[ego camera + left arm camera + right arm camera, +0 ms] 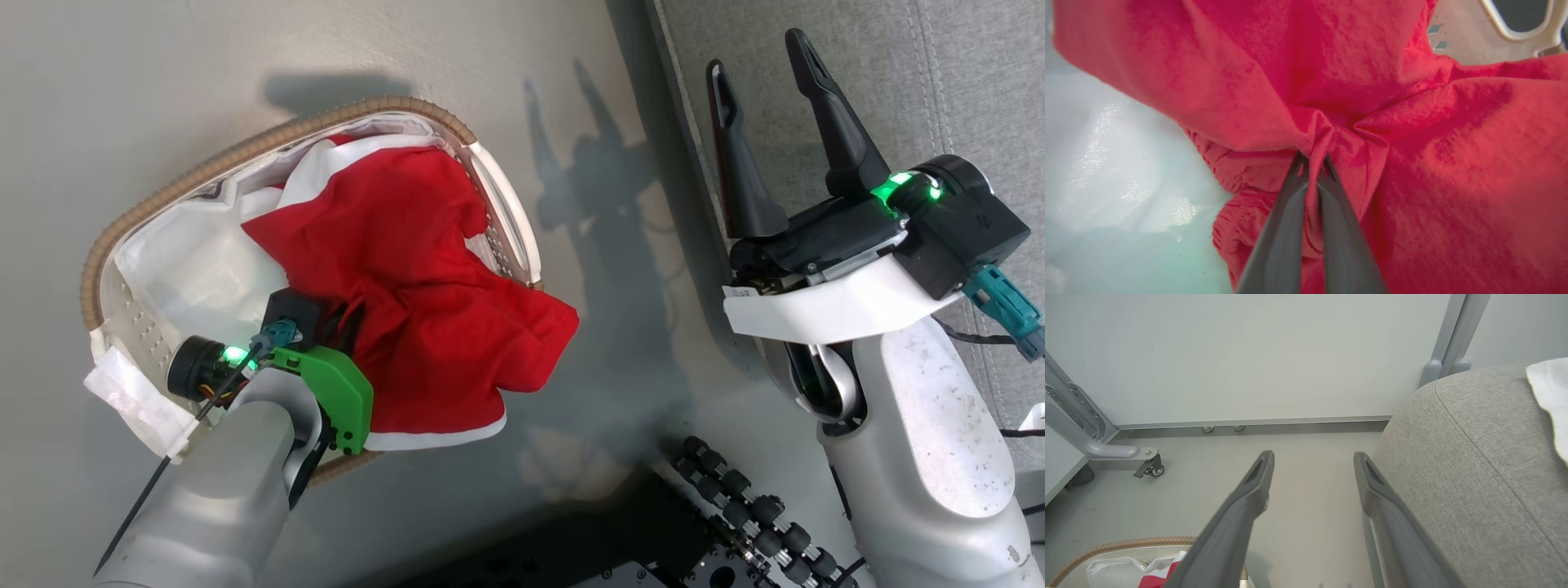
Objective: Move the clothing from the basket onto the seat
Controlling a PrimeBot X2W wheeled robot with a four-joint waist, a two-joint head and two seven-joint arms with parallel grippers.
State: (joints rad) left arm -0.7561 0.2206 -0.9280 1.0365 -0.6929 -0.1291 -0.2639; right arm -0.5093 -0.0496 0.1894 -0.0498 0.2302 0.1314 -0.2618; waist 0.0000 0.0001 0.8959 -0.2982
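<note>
Where left hand (1314, 162) pinches, clothing (1412, 171) fold caught

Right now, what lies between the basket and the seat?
Bare grey floor, crossed by shadows, as the head view shows. The clothing spills over the basket rim toward the seat but stops short of it.

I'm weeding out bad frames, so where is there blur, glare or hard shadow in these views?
Head view: sharp, with dark arm shadows on the floor beside the basket. Left wrist view: fingers blurred near the lens, clothing soft, sheen on the white liner. Right wrist view: evenly lit, sofa weave crisp.
</note>
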